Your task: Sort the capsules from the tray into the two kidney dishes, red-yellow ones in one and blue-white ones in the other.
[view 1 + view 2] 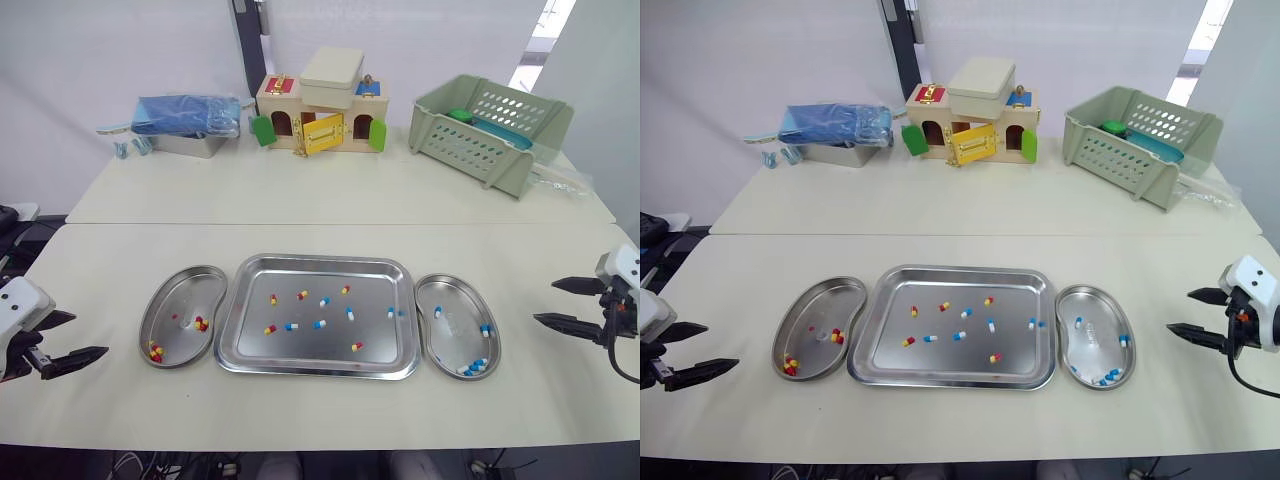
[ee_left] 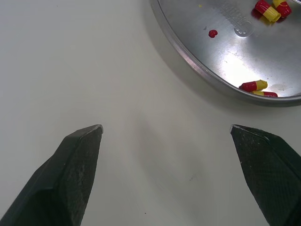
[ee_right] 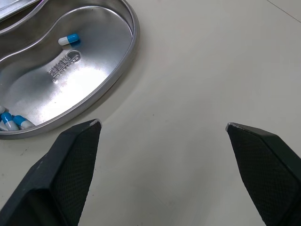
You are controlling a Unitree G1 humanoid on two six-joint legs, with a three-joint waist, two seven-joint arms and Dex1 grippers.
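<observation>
Behind tray (image 1: 310, 352), toy house (image 1: 290, 118), basket (image 1: 485, 128); left pincer (image 1: 91, 333), right pincer (image 1: 544, 301) spread wide, empty

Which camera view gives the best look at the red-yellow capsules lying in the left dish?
The left wrist view: the capsules lie close and large inside the dish rim. Both eye views show them as small dots. The right wrist view faces the other dish.

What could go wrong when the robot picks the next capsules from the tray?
1. A red-yellow capsule lies close to a blue-white capsule in the tray; the open left pincer may catch both.
2. A second blue-white capsule sits near the tray's right wall, where the right pincer may strike the rim.
</observation>
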